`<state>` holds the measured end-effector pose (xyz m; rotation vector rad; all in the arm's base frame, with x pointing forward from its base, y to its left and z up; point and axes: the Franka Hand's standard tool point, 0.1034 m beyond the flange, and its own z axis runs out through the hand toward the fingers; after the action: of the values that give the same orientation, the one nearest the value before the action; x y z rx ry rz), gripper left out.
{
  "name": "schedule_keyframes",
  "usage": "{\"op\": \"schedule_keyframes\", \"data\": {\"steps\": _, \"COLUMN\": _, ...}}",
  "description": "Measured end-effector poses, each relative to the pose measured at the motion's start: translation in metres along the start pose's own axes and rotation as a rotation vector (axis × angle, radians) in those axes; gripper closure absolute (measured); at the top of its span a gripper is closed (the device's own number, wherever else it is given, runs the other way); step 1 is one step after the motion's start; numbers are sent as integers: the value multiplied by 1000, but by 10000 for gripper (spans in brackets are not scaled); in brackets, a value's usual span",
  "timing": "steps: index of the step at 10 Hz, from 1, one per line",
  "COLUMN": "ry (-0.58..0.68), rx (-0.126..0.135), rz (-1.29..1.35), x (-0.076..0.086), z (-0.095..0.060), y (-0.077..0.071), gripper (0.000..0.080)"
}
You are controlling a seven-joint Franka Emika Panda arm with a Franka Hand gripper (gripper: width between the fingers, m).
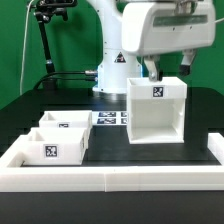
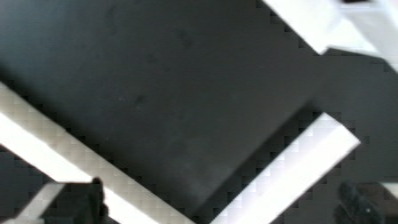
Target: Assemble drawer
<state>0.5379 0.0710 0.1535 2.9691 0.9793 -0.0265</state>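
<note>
As the open, empty gripper (image 1: 167, 70) hangs over the upright housing (image 1: 157, 110), seemingly lining up a grasp, two trays (image 1: 52, 150) wait on the desk (image 1: 112, 150) toward the exterior view's left of it

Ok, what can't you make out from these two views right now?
1. Exterior view: the gripper hangs at the housing's far rim; touching or apart cannot be told.
2. Exterior view: the marker board is partly hidden behind the housing.
3. Wrist view: the white strips are blurred and cut off by the frame edges; which part they belong to is unclear.
</note>
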Motion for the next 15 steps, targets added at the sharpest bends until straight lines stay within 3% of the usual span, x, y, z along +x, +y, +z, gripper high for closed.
{"op": "schedule_keyframes", "data": {"steps": 1, "ry": -8, "rx": 7, "rz": 52, "x": -1, "z": -3, "y": -9, "gripper": 150}}
{"op": "schedule_keyframes", "data": {"steps": 2, "ry": -10, "rx": 32, "rz": 99, "x": -5, "z": 2, "y": -15, "gripper": 150}}
{"op": "schedule_keyframes", "data": {"steps": 7, "ry": -3, "rx": 33, "rz": 117, "x": -7, "z": 5, "y": -16, "gripper": 150}}
{"op": "schedule_keyframes", "data": {"steps": 8, "ry": 23, "rx": 19, "rz": 226, "x": -15, "z": 7, "y": -24, "gripper": 150}}
{"op": "schedule_keyframes", "data": {"steps": 10, "ry": 2, "rx": 22, "rz": 348, "x": -34, "z": 10, "y": -43, "gripper": 150}}
{"op": "schedule_keyframes", "data": {"steps": 13, "ry": -33, "rx": 61, "rz": 420, "x": -47, "z": 21, "y": -56, "gripper": 150}}
{"op": "schedule_keyframes", "data": {"steps": 15, "ry": -33, "rx": 66, "rz": 425, "x": -47, "z": 21, "y": -56, "gripper": 150}}
